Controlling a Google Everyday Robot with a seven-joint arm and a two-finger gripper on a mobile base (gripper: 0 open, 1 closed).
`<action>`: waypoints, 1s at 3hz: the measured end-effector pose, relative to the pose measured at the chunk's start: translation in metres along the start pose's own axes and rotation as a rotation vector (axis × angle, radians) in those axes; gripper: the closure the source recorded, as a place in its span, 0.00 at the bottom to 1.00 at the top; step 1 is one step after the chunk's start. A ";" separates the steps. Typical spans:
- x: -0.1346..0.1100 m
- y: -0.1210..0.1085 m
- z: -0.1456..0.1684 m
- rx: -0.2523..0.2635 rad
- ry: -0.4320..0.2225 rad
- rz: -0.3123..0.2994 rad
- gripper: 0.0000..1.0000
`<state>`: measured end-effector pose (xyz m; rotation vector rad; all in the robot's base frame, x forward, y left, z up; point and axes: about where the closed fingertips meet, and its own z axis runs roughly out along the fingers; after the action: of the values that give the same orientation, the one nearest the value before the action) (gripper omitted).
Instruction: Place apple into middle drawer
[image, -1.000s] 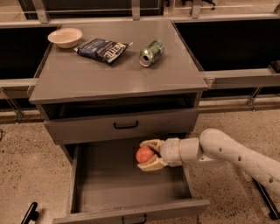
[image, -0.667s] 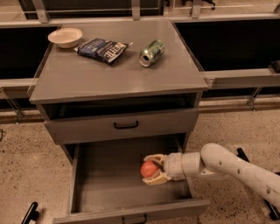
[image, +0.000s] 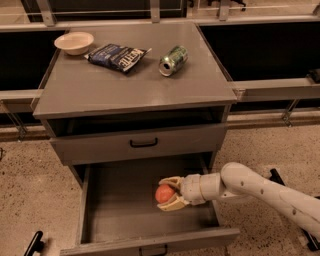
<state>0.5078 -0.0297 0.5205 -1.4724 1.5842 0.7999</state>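
The apple is a small round orange-red fruit. It sits between the cream fingers of my gripper, inside the open middle drawer, low over its grey floor toward the right side. My gripper is shut on the apple, with one finger above it and one below. My white arm reaches in from the right over the drawer's right wall. I cannot tell if the apple touches the floor.
The shallow drawer front with a black loop handle is shut above. On the cabinet top lie a green soda can, a dark chip bag and a pale bowl.
My gripper has moved down and toward the drawer's front with the apple, lowering it deeper into the open drawer.
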 end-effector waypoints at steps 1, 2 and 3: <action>0.026 0.005 0.054 -0.039 0.037 0.030 1.00; 0.055 0.011 0.096 -0.043 0.064 0.069 0.86; 0.067 0.014 0.115 -0.012 0.087 0.074 0.62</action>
<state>0.5104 0.0402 0.4064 -1.4820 1.7096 0.7978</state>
